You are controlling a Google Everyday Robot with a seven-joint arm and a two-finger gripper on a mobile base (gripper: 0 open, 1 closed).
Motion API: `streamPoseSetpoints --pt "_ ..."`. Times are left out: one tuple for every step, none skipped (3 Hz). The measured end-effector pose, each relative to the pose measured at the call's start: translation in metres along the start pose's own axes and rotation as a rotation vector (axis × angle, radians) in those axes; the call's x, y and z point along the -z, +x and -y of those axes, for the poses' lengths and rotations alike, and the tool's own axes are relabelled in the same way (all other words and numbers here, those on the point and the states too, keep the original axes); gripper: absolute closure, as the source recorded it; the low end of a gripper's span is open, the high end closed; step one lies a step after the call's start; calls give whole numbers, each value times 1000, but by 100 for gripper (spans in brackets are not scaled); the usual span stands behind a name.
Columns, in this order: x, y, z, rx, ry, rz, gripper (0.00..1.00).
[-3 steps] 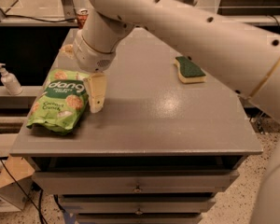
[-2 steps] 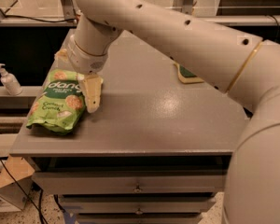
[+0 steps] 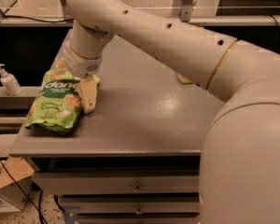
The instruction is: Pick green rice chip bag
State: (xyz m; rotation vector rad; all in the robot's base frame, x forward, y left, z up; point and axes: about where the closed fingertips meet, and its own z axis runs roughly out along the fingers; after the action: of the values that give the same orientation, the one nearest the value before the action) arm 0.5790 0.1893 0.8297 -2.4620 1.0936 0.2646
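Green rice chip bag [image 3: 55, 107] lies flat near the left front corner of the grey cabinet top [image 3: 144, 120], its dark patch with white "dang" lettering facing up and the pictured round chips below it. Your gripper [image 3: 86, 96] is down at the bag's upper right edge, hanging from the arm's wrist [image 3: 84, 59], which stands right over the top end of the pouch. A cream part of the claw reaches down beside the bag's right side, touching or almost touching the foil. The claw is well apart, not clamped on the bag, though you cannot tell whether it is starting to close, since the wrist hides much of it. The bag rests on the cabinet top and is not lifted.

Your arm [image 3: 177, 41] sweeps in from the right, crossing the back half of the surface and filling the right side of the view. A small yellowish item [image 3: 184, 80] peeks out from behind it. On a lower ledge to the left stands a pump bottle [image 3: 7, 79], well apart from the bag. Drawers [image 3: 116, 185] run across the cabinet front, and a cardboard box [image 3: 8, 185] sits on the floor at lower left.
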Motion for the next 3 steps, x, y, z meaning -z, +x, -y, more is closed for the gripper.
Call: streamPoseSetpoints --pt "1 1 0 -2 -8 -4 46" --pt "4 -1 1 -2 -8 -4 69" --pt "4 -1 1 -2 -8 -4 93"
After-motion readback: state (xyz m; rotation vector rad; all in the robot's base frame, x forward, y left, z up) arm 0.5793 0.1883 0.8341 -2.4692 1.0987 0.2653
